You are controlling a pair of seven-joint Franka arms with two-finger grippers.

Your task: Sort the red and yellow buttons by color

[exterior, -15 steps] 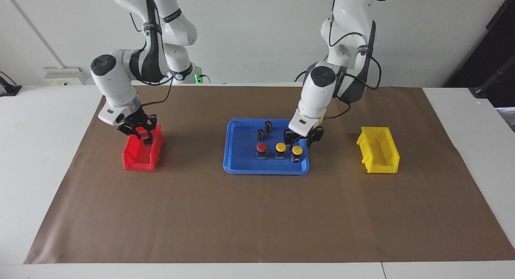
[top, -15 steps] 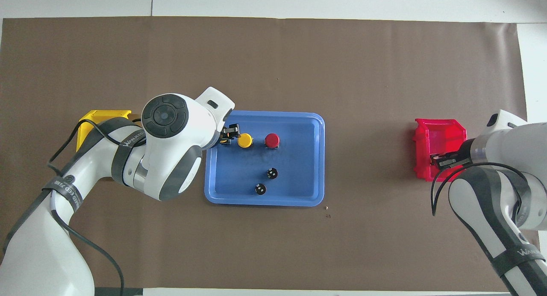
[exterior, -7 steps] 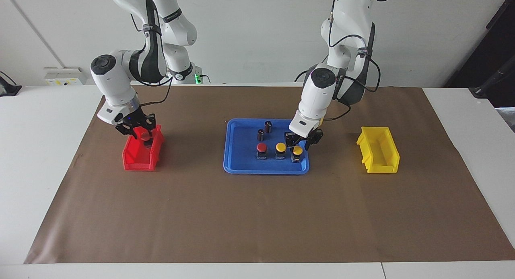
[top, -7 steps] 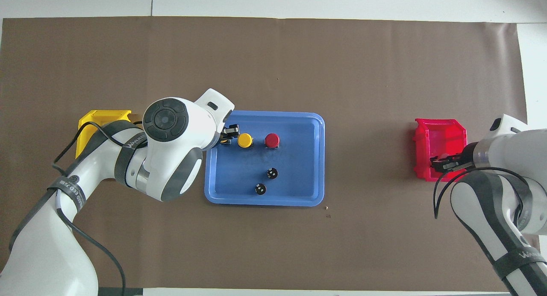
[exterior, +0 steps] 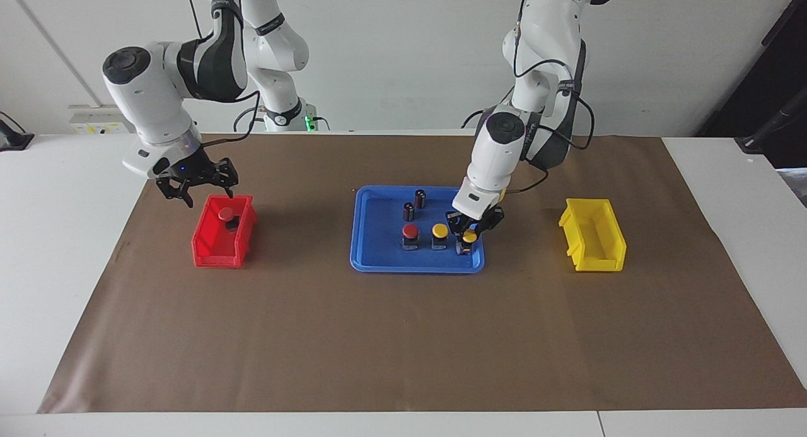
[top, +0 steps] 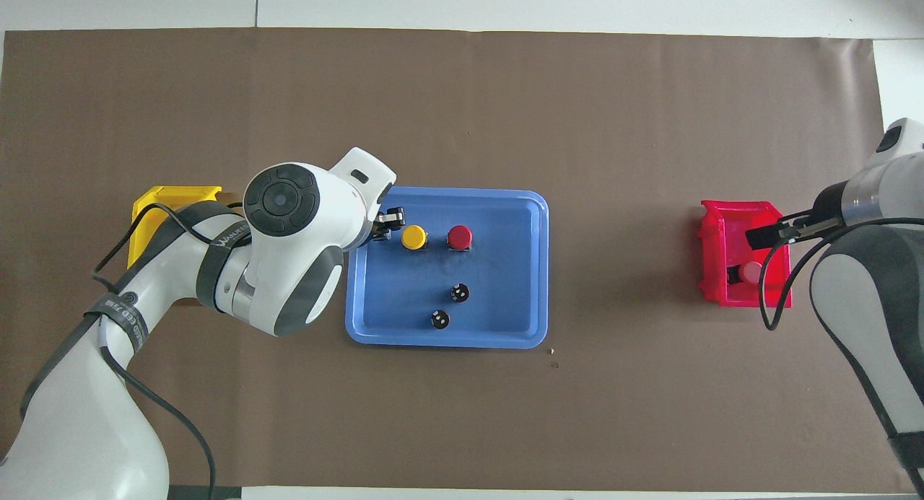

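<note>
Facing view: a blue rectangular plastic tray [exterior: 372,260] sits mid-counter on a brown paper sheet [exterior: 403,336]. Three push-buttons stand in a row on the tray's side farther from the robots: a red domed push-button on a blackish square body [exterior: 410,234], a yellow domed push-button [exterior: 440,234] beside it, and a second yellow domed push-button [exterior: 468,239] at the end toward the left arm's side. The left end effector [exterior: 468,234] is down on that last button, fingers closed against it, the button's base on the tray floor or very close to it; which one, not readable. Two dark cylinders with silvery tops [exterior: 414,204] stand on the tray nearer the robots. The red plastic bin [exterior: 214,251] lies toward the right arm's end of the counter; a second red domed push-button [exterior: 226,216] rests inside it, standing upright. The right end effector [exterior: 197,186] hangs above that bin's rim, fingers spread wide, holding nothing. The yellow plastic bin [exterior: 592,235] lies toward the left arm's end, with no button visible in it. Overhead view: the left wrist covers the gripped button; the red button in the bin shows near the bin's end closer to the robots.
</note>
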